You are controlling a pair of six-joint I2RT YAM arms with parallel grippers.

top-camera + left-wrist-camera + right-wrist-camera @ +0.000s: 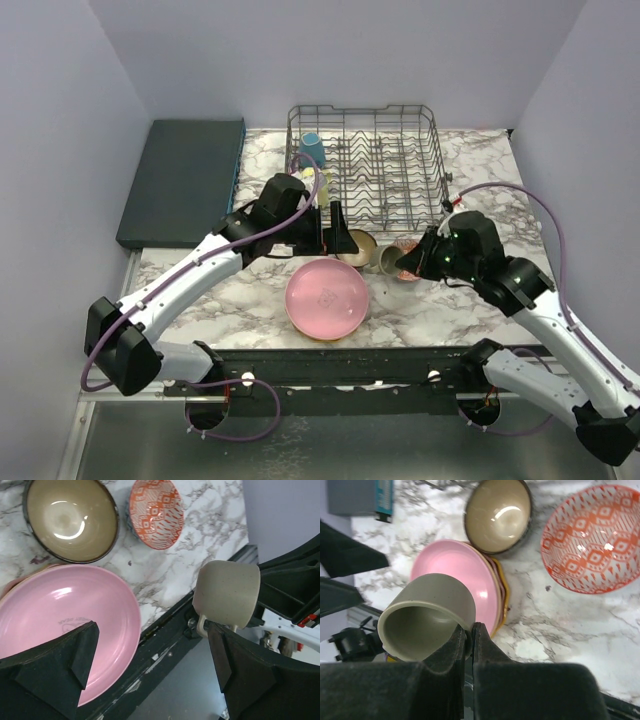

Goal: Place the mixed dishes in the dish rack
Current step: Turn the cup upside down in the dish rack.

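Observation:
My right gripper (469, 630) is shut on the wall of a grey-green mug (427, 615), one finger inside the rim and one outside. It holds the mug (390, 260) above the table, just in front of the dish rack (365, 165). My left gripper (152, 635) is open with nothing between its fingers; in its own view the mug (227, 592) hangs close to its right finger. On the marble lie a pink plate (327, 298) topping a small stack, a brown bowl (70, 517) and a red-patterned bowl (156, 511). A blue mug (312, 145) stands in the rack's left end.
A flat dark teal slab (180, 180) lies left of the rack. The black rail (340, 365) that carries the arm bases runs along the near table edge. Grey walls close in both sides and the back.

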